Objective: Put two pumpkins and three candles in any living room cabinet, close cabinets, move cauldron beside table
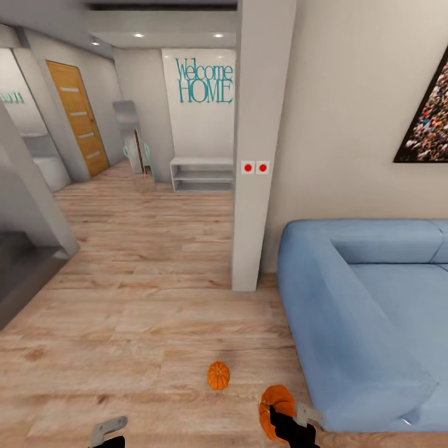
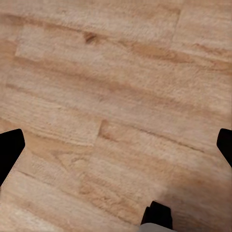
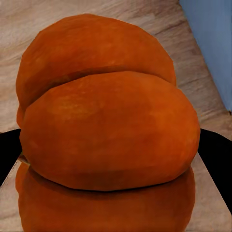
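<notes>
pumpkin (image 1: 275, 407) clamped in right tool (image 1: 292, 418), lower frame | left tool (image 1: 107, 430) spread, empty | risk: second pumpkin (image 1: 218, 376) knocked when driving

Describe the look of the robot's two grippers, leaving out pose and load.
The left gripper has flat pale grey metal fingers on a black body. The right gripper matches: grey fingers, glossy black wrist housing. In the wrist views the fingertips render plain black. No cables or markings show.

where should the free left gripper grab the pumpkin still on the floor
Grip the pumpkin across its ribbed belly, coming from above. It sits alone on the wood floor, open all round, with the round body widest at mid-height. The left gripper looks open and empty, so probably fit; the right gripper already holds the other pumpkin.
</notes>
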{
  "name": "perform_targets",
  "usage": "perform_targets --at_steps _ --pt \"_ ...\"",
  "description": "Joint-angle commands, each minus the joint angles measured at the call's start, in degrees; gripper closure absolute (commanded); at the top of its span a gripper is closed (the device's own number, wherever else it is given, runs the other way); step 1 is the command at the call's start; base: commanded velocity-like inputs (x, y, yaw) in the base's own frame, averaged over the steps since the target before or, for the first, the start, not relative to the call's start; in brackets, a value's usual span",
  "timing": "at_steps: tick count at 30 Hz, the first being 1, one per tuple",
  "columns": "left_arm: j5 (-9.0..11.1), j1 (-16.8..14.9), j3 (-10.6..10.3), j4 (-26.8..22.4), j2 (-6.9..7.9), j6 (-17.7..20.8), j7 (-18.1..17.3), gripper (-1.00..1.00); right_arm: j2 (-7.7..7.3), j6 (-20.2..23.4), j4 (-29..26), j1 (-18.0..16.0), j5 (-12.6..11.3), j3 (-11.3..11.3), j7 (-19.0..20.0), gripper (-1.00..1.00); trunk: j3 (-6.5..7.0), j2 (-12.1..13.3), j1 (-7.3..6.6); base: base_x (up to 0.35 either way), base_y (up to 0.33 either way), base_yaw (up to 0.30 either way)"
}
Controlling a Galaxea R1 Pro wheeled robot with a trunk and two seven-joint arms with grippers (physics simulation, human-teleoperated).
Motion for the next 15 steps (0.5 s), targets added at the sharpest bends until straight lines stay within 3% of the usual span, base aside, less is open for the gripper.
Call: perform_targets --at_steps 1,7,15 --pt "0.5 0.0 -0.5 0.0 0.03 -0.1 0.2 -1.00 0.00 -0.2 0.0 -0.1 -0.2 0.5 -0.3 1.00 -0.06 0.0 0.04 0.294 0.168 0.000" --pt "0.5 0.0 -0.5 0.0 0.03 -0.1 0.2 -1.00 0.00 -0.2 0.0 -0.1 -0.2 0.5 -0.3 1.00 -0.11 0.0 0.04 0.284 0.181 -0.022" --pt "0.5 0.0 -0.5 0.0 0.03 -0.1 0.2 -1.00 0.00 -0.2 0.0 -0.1 -0.4 0.5 -0.3 1.00 -0.53 0.0 0.04 0.259 0.203 -0.179"
